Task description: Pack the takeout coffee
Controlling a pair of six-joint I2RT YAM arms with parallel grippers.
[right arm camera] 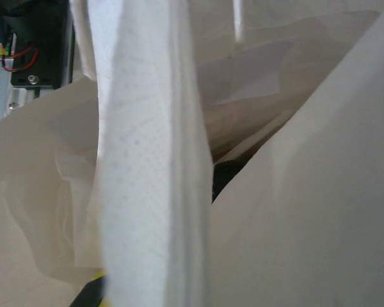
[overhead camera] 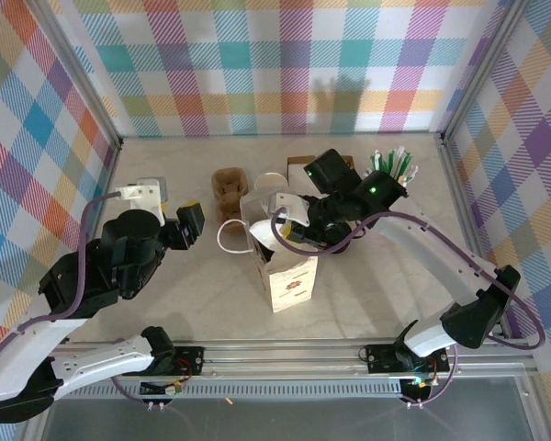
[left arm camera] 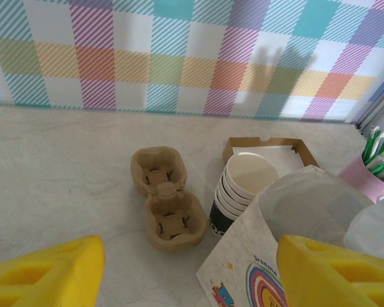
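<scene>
Right gripper (overhead camera: 274,228) clenched, down in bag (overhead camera: 291,278) mouth; white handle (right arm camera: 153,160) hangs just before it. Left gripper (overhead camera: 191,223) left of bag, fingers spread, empty. Coffee: cannot tell where; dark patch (right arm camera: 227,174) deep inside bag.

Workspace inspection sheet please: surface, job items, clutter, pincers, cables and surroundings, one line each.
Surface: pale marbled table, no spills seen.
Job's things: printed paper bag standing upright mid-table, mouth open; contents too unclear to name.
Clutter: cardboard cup carrier; stack of lidless white cups; cardboard tray of napkins; pink holder of green-and-white sticks.
Pincers: left pincer open and empty, facing the carrier; right pincer shut at the bag's mouth, what it grips cannot be told.
Cables: purple cable looped along each arm.
Surroundings: plaid walls, metal frame posts.
</scene>
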